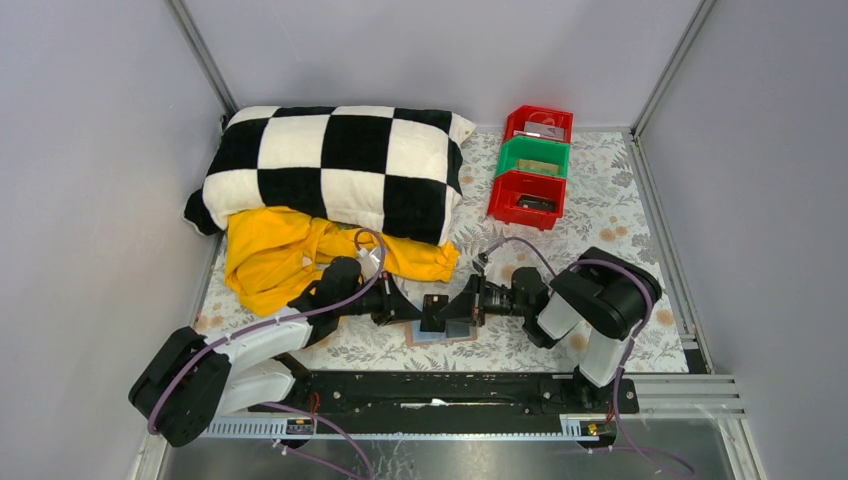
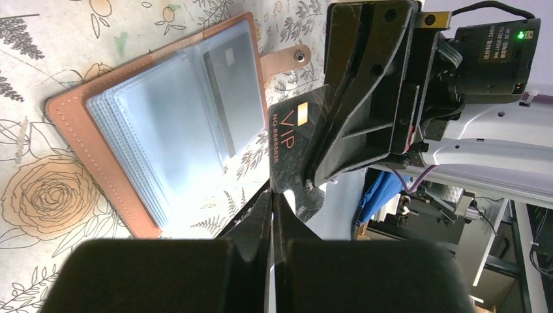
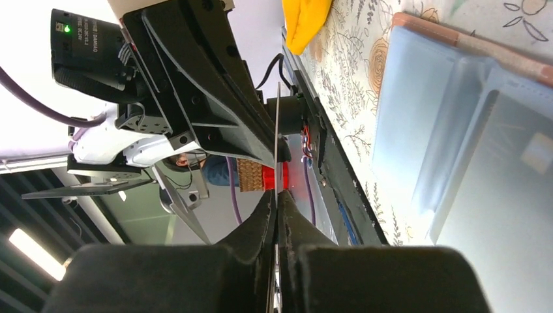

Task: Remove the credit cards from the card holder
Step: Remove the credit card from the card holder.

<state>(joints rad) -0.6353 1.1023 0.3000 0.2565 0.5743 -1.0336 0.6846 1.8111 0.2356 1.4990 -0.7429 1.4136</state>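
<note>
right gripper (image 3: pixel 276 195): clamped on a dark VIP card (image 2: pixel 290 140), lifted off the table (image 2: pixel 39 202);
left gripper (image 2: pixel 271 199): fingers pressed together, tips at that card's corner; a pinch cannot be told;
card holder (image 2: pixel 163 130): open flat just beside; second card (image 2: pixel 225 98) inside its sleeve

in the left wrist view, "vip" is printed in large pale letters on a black card (image 2: pixel 291 140), beside a small orange-and-white square (image 2: pixel 302 112). a line beginning "no", followed by a row of digits that are mostly eights, is set alongside it; the last digits cannot be told for sure. small white print is carried by the motor on the opposite wrist, but it is too small to be read. no other writing can be made out.
</note>
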